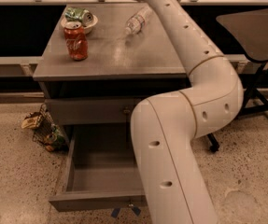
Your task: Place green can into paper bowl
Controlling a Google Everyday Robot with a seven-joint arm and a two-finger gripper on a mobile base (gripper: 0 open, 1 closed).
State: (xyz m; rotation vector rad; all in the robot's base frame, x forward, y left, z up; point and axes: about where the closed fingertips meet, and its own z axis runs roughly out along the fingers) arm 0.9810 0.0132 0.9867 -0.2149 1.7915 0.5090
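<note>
1. Green can lies on its side inside the paper bowl, silver end facing right, body resting across the bowl's hollow.
2. Bowl sits at the back left corner of the grey surface.
3. Red cola can stands upright just in front of the bowl and overlaps its front rim in the camera view. Can't tell if they touch.
4. Clear plastic bottle lies on its side near the back middle of the surface, well apart from the bowl.
5. White arm rises from the bottom of the view, bends at the right of the cabinet and runs up over the surface's back right part, leaving the view at the top edge.
6. Claw is out of view past that top edge, so I can't tell whether it is open or closed. It holds nothing that shows.
7. Bottom drawer of the cabinet is pulled out.
8. Small wire basket with crumpled wrappers sits on the speckled floor, left of the drawer.
9. Dark chair stands to the right.
</note>
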